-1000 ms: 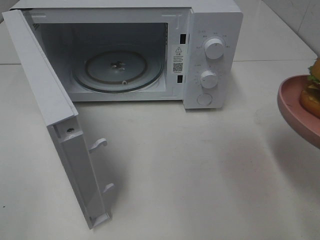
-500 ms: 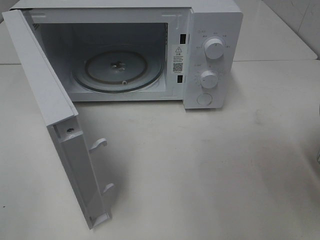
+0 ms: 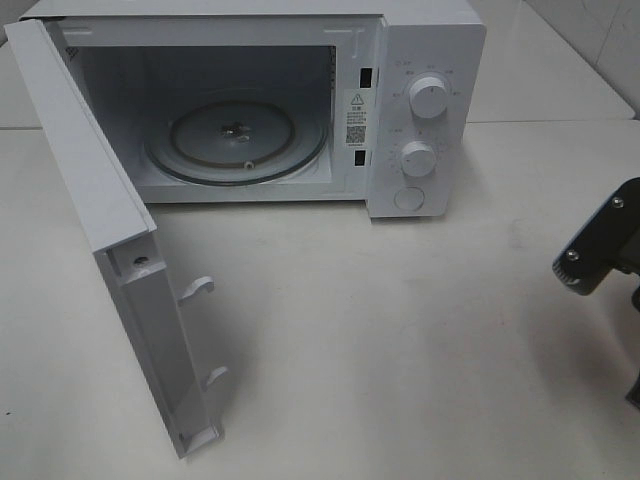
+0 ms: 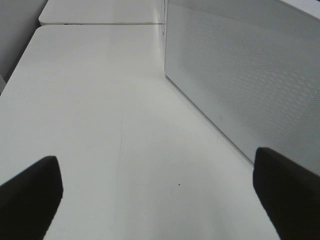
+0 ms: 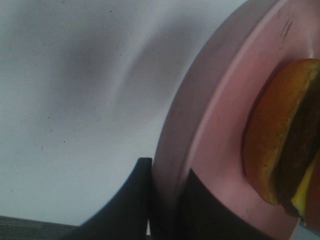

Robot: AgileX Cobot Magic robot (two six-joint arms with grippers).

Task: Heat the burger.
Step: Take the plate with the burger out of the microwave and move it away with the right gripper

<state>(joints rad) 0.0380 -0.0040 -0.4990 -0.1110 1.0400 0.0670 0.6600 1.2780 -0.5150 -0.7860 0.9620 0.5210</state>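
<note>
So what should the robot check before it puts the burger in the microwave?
1. Microwave door open: ok.
2. Turntable bare, with room for the plate: ok.
3. Right gripper shut on the plate rim: ok.
4. Burger on the plate: ok, though the plate looks tilted in the wrist view; whether the burger sits steady, cannot tell.
5. Left gripper open and beside the door's outer face, out of the way: ok.
6. Table between arm and microwave free of things: ok.
</note>
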